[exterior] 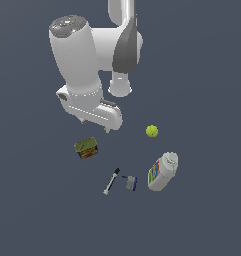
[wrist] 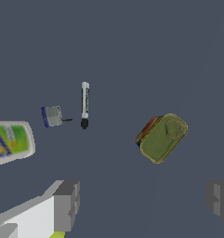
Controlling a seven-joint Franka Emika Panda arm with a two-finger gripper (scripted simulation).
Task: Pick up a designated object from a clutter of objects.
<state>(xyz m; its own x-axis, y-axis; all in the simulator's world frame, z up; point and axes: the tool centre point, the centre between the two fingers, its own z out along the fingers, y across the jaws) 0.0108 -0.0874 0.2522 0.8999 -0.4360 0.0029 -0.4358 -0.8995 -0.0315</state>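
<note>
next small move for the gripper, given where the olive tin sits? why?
Probably shift sideways to centre over the olive tin, then descend. In the wrist view the gripper is open with its fingers spread wide, nothing held, and the tin lies off-centre toward one finger, clear of the marker pen.

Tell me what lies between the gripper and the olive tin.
Nothing: in the wrist view, only bare surface separates the open gripper from the olive tin; the marker pen lies off to the side.
</note>
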